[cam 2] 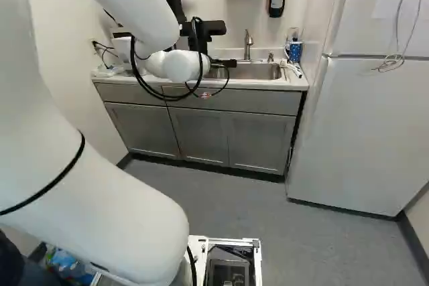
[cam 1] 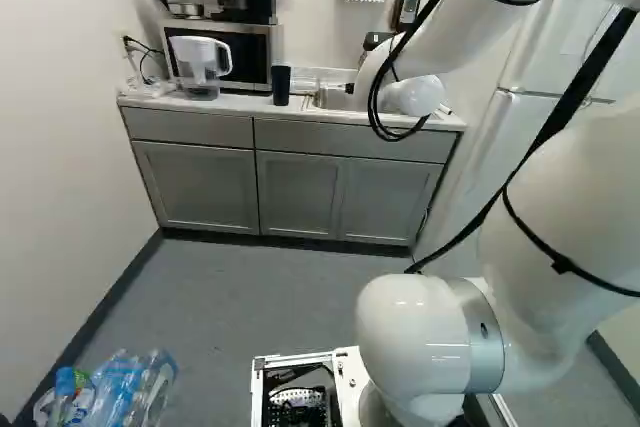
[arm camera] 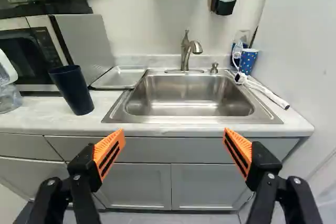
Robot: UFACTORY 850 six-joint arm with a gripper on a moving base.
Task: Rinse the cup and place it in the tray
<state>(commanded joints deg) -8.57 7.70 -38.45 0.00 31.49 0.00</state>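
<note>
Partly hidden behind the white wrist, the black gripper (cam 2: 209,29) is over the counter's front in the right base view; its fingertips do not show there. Seen from the wrist, the gripper (arm camera: 173,142) is wide open with nothing between its orange pads. The dark blue cup (arm camera: 72,90) (cam 1: 281,85) stands upright on the counter, ahead of the gripper and off to one side, apart from it. A shallow metal tray (arm camera: 118,78) lies between the microwave and the sink, close behind the cup. The sink basin (arm camera: 190,98) is straight ahead, with its faucet (arm camera: 187,51) behind it.
A microwave (cam 1: 255,55) and a clear pitcher (cam 1: 200,62) stand beside the cup. Past the sink's other side are a blue patterned cup (arm camera: 248,61) and a white cable (arm camera: 262,90). A fridge (cam 2: 355,125) borders the counter; bottles (cam 1: 130,392) lie low near the base.
</note>
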